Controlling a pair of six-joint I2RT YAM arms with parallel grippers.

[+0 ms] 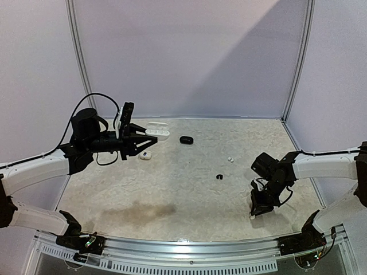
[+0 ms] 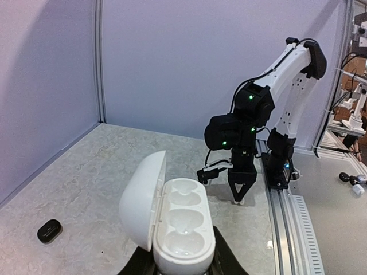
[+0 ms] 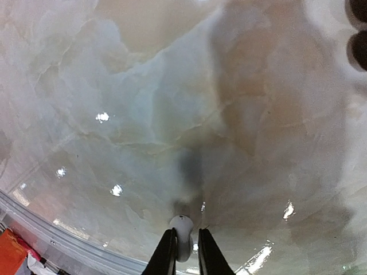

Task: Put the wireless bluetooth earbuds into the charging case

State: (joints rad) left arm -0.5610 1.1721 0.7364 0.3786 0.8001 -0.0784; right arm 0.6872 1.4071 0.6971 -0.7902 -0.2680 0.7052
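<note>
My left gripper [image 1: 143, 139] is shut on the base of a white oval charging case [image 1: 157, 133] and holds it above the back left of the table. In the left wrist view the case [image 2: 183, 238] stands open, lid [image 2: 142, 197] swung left, and its moulded sockets are empty. My right gripper [image 1: 253, 214] points down at the front right of the table, fingertips at the surface. In the right wrist view it [image 3: 187, 247] is closing on a white earbud [image 3: 182, 234]. A second white earbud [image 1: 230, 160] and two black earbuds [image 1: 219, 176] lie loose mid-table.
A black oval case [image 1: 186, 140] lies at the back centre; it also shows in the left wrist view [image 2: 49, 230]. A small white object [image 1: 145, 155] lies below the left gripper. Walls close the back and sides. A metal rail [image 1: 189, 246] runs along the front edge.
</note>
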